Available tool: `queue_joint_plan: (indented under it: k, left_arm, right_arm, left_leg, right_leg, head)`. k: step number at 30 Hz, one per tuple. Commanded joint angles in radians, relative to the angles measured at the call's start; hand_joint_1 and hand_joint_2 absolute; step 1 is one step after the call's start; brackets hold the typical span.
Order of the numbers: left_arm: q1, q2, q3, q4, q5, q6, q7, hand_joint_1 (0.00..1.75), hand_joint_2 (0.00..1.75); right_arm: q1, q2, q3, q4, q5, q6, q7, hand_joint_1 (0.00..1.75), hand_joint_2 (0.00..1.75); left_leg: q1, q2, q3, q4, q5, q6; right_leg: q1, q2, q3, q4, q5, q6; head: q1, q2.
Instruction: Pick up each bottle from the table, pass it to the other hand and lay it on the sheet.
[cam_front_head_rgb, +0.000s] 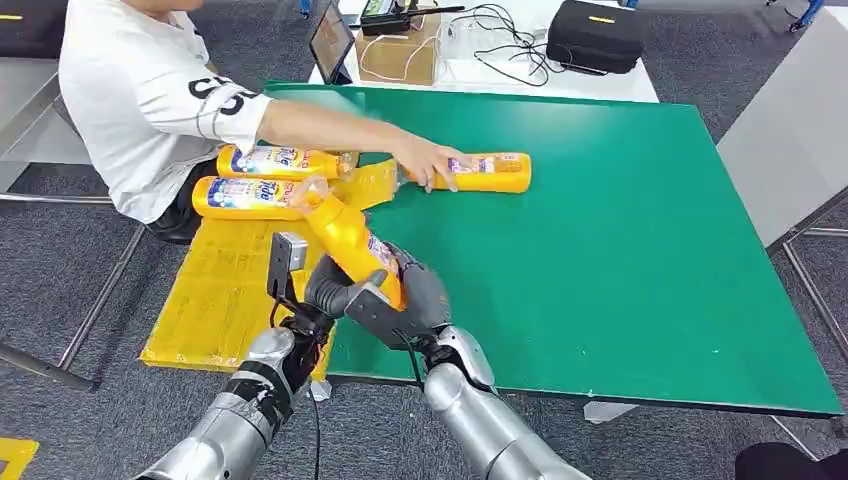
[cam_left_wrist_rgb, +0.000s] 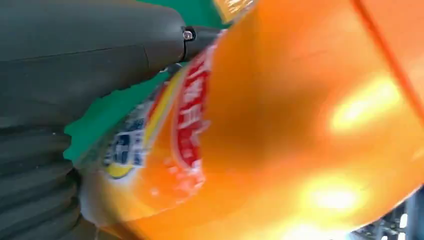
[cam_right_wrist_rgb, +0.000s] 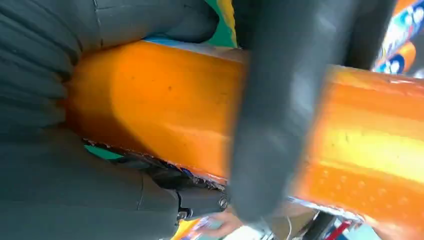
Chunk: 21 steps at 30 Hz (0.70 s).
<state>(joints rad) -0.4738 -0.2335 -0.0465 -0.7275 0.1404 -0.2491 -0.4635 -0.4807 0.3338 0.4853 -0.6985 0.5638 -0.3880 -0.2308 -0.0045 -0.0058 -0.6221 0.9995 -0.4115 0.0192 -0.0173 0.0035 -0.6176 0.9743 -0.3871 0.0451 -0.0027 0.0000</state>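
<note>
- While both arms meet at the counter's (cam_front_head_rgb: 620, 260) near left edge, I have the held bottle (cam_front_head_rgb: 352, 243) tilted between them, cap toward the yellow sheet (cam_front_head_rgb: 225, 290).
- My right robot hand (cam_front_head_rgb: 415, 300) wraps its base; the left robot hand (cam_front_head_rgb: 325, 295) touches it, though I cannot tell whether it grips.
- Two laid bottles (cam_front_head_rgb: 265, 178) rest on the sheet's far edge, leaving room nearer.
- A person's hand (cam_front_head_rgb: 432, 162) holds another bottle (cam_front_head_rgb: 490, 172) further in on the counter, presumably next.

two bottles (cam_front_head_rgb: 262, 178) on sheet (cam_front_head_rgb: 225, 290), left of table (cam_front_head_rgb: 620, 250)
</note>
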Motion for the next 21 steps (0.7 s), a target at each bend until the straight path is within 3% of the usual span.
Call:
queue_joint_plan:
  k: [1,2,3,8,9,17,21]
  left_arm:
    - [-0.045,0.017,-0.034,-0.014,0.02,0.004,-0.003,0.0,1.75]
    - [-0.045,0.021,-0.035,-0.016,0.02,0.007,-0.007,0.0,1.75]
    - [-0.045,0.026,-0.042,-0.015,0.014,0.009,-0.007,1.75,1.75]
    - [-0.044,0.028,-0.044,-0.013,0.015,0.007,-0.008,1.75,1.75]
    - [-0.043,0.026,-0.041,-0.013,0.021,0.001,-0.01,1.75,1.75]
    - [-0.041,0.046,-0.033,-0.018,0.027,0.001,-0.023,1.75,1.75]
    - [-0.062,0.096,-0.013,-0.019,-0.049,0.137,-0.064,1.75,1.75]
  right_arm:
    - [-0.037,-0.012,0.101,0.131,0.019,0.038,0.028,1.75,1.75]
    - [-0.043,-0.012,0.104,0.137,0.02,0.044,0.03,1.75,1.75]
    - [-0.051,-0.012,0.107,0.145,0.025,0.04,0.038,1.54,1.75]
    - [-0.053,-0.011,0.098,0.141,0.016,0.029,0.033,1.54,1.75]
    - [-0.053,-0.012,0.093,0.137,0.014,0.02,0.033,0.0,1.75]
    - [-0.048,-0.046,0.015,0.035,-0.052,-0.04,-0.011,0.0,1.75]
    - [-0.001,-0.073,-0.051,-0.104,-0.114,-0.095,-0.07,0.0,1.75]
  left_leg:
    - [0.002,-0.001,0.004,0.001,-0.002,-0.002]
    - [0.002,-0.001,0.003,0.0,-0.002,-0.001]
    - [0.001,-0.001,0.002,0.0,-0.001,-0.001]
    - [0.002,-0.002,0.003,0.001,-0.001,-0.001]
    - [0.001,-0.001,0.002,0.0,-0.001,-0.001]
    - [0.001,-0.001,0.002,0.001,-0.001,-0.001]
    - [0.001,-0.001,0.001,0.0,-0.001,-0.001]
  right_leg:
    - [0.002,-0.002,0.005,0.0,-0.002,-0.002]
    - [0.002,-0.001,0.004,0.0,-0.001,-0.002]
    - [0.001,-0.001,0.003,0.0,-0.001,-0.001]
    - [0.002,-0.002,0.003,0.0,-0.002,-0.002]
    - [0.001,-0.001,0.002,-0.001,-0.001,-0.001]
    - [0.002,-0.002,0.003,0.0,-0.002,-0.002]
    - [0.001,-0.002,0.001,0.0,-0.001,-0.001]
  head:
    - [0.0,0.0]
    - [0.0,0.0]
    - [0.0,0.0]
    - [0.0,0.0]
    - [0.0,0.0]
    - [0.0,0.0]
    - [0.0,0.0]
